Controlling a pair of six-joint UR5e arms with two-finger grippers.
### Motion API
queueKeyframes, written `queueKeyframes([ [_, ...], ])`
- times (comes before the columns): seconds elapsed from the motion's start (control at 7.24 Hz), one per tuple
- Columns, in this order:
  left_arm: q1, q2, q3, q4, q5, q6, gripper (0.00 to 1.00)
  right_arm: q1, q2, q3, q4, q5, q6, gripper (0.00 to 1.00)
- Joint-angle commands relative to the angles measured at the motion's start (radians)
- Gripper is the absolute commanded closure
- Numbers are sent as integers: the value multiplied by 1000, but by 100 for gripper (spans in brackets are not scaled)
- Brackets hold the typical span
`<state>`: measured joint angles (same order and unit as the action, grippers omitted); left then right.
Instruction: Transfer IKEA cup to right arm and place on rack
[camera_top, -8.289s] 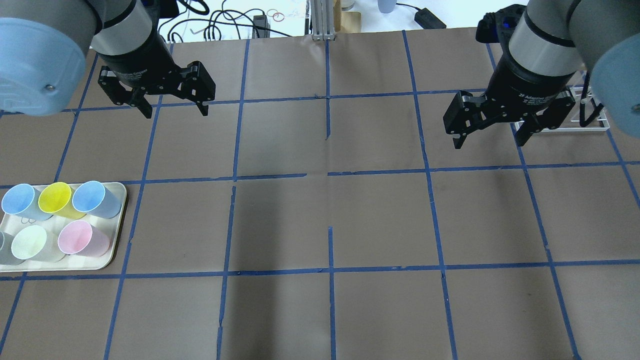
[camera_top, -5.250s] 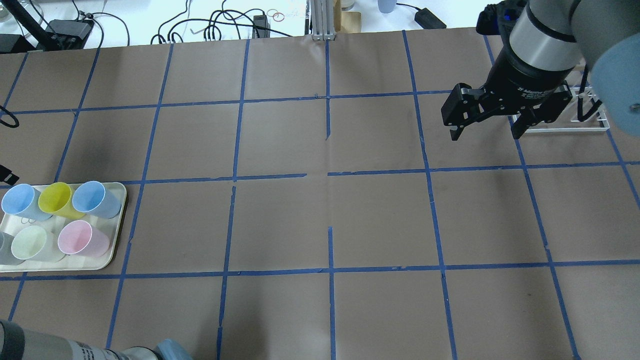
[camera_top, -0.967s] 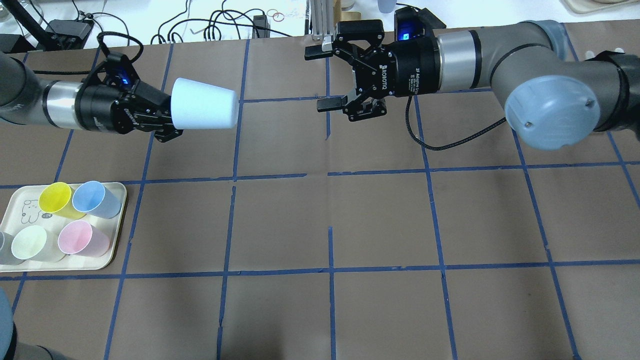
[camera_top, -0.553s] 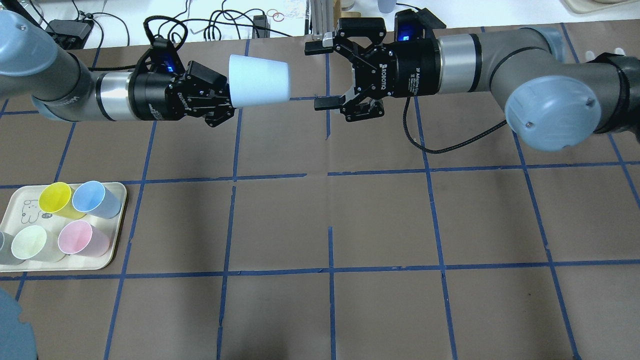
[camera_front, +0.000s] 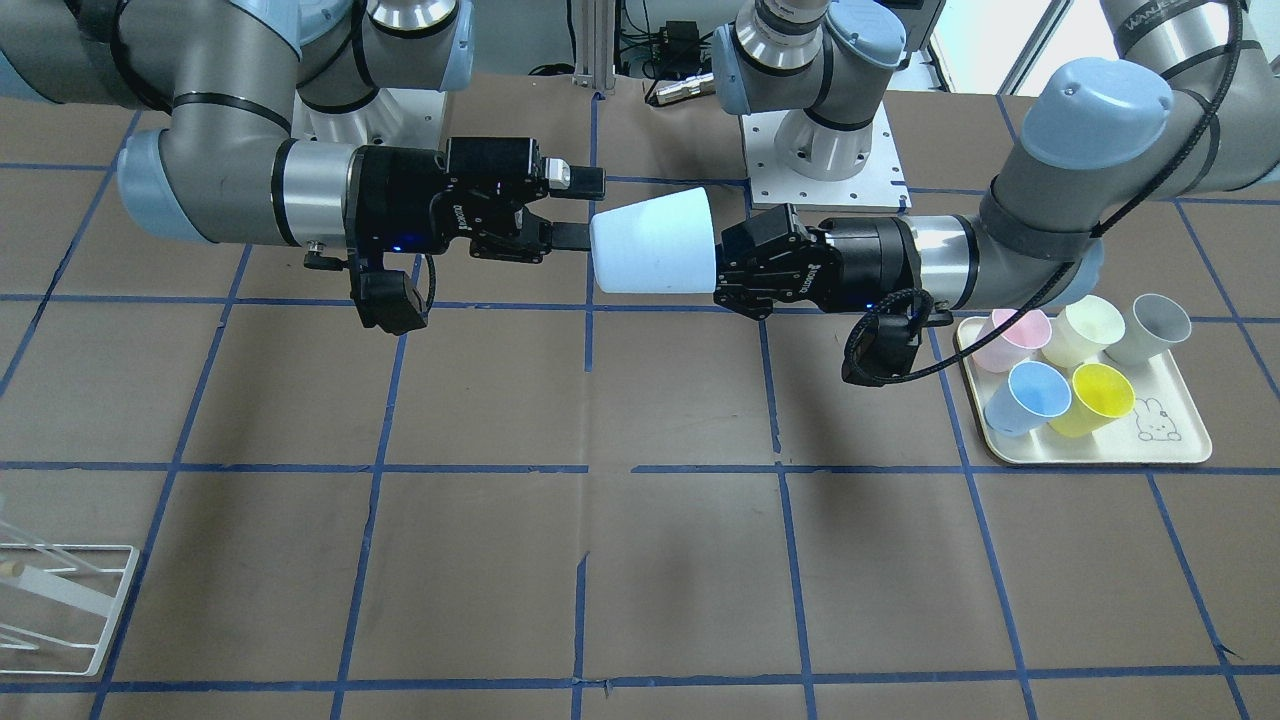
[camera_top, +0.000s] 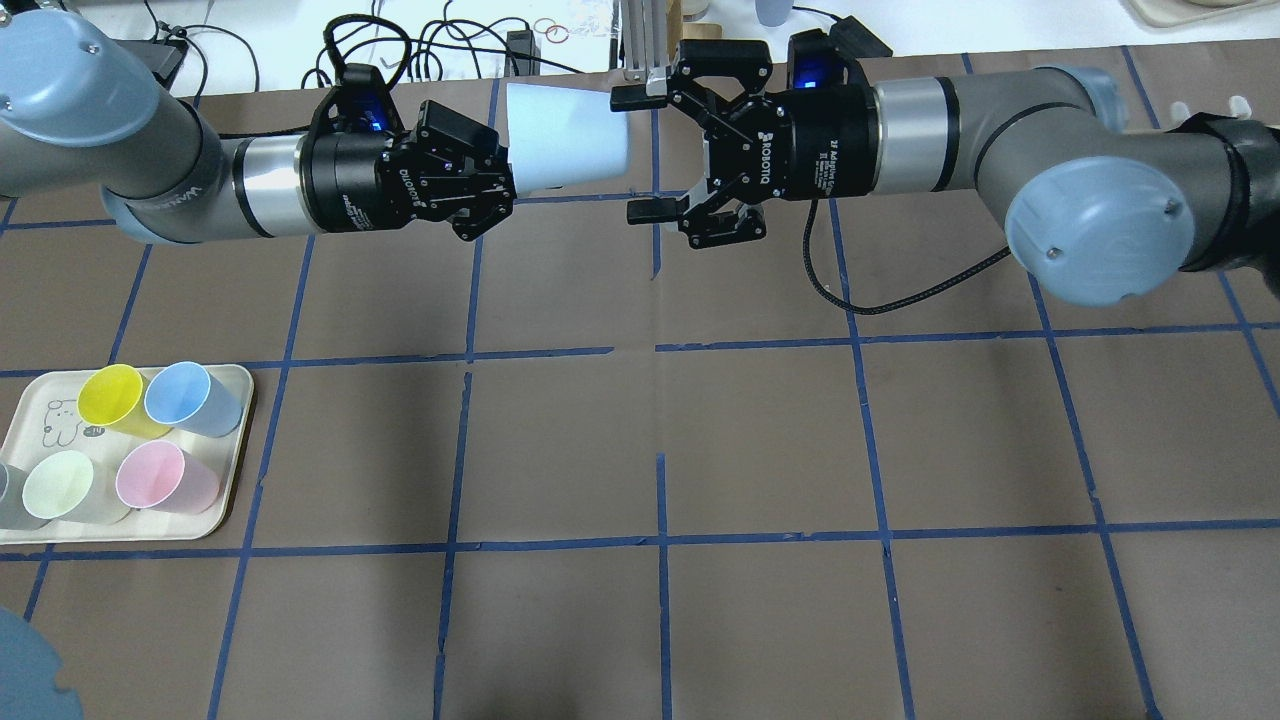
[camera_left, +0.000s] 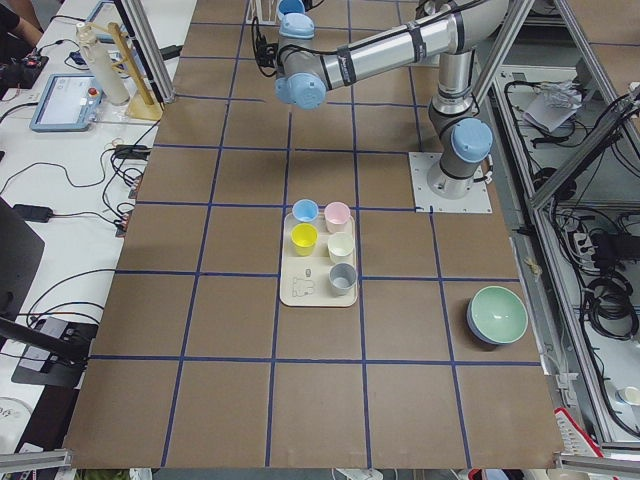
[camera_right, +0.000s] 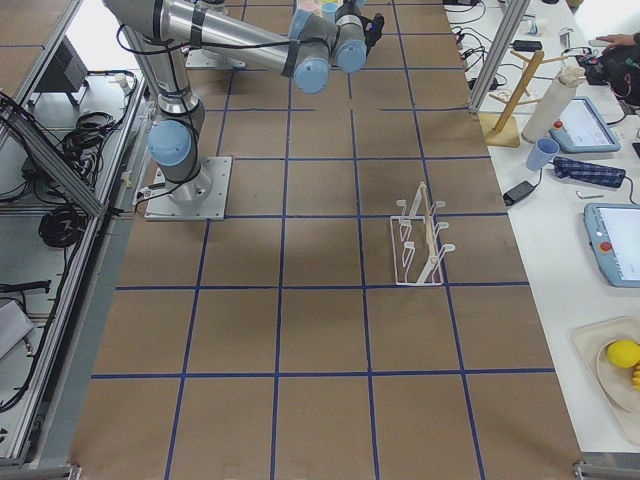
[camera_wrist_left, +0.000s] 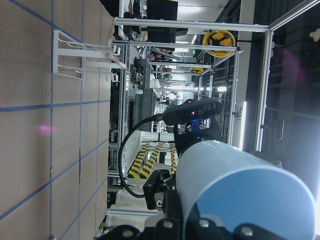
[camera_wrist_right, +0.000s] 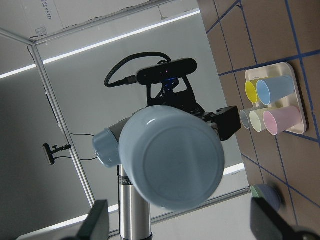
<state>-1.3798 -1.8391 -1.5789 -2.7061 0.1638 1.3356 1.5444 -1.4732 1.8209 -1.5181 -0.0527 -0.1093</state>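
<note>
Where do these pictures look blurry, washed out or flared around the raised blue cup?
Left wrist view: a magenta flare spot lies on the table; lamps glare in the dark background behind the IKEA cup. Overhead view: the cup is washed nearly white. Right wrist view: the right pincer shows only as blurred fingers at the bottom corners.

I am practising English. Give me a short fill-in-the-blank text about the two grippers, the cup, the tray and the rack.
The left gripper holds the cup; the right gripper is ___.
The tray holds ___ cups.
The rack has ___ wire.
Missing words: open, five, white.
</note>
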Motion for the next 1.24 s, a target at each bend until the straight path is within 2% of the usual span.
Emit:
queueKeyframes([
  [0.0, -2, 1, 0, -7, -1, 4, 92, -1, 13, -6, -5, 4, 5, 0],
  [0.55, -12, -5, -1, -12, -1, 8, 92, 2, 37, -26, -19, 17, 14, 0],
  [0.69, -13, -9, 0, -12, -1, 8, 92, 3, 36, -25, -17, 52, 17, 1],
  [0.83, -13, -8, 0, -12, -1, 8, 91, 5, 37, -25, -22, 53, 19, 11],
  [1.11, -13, -11, 0, -12, -1, 8, 91, 5, 42, -22, -22, 54, 17, 12],
])
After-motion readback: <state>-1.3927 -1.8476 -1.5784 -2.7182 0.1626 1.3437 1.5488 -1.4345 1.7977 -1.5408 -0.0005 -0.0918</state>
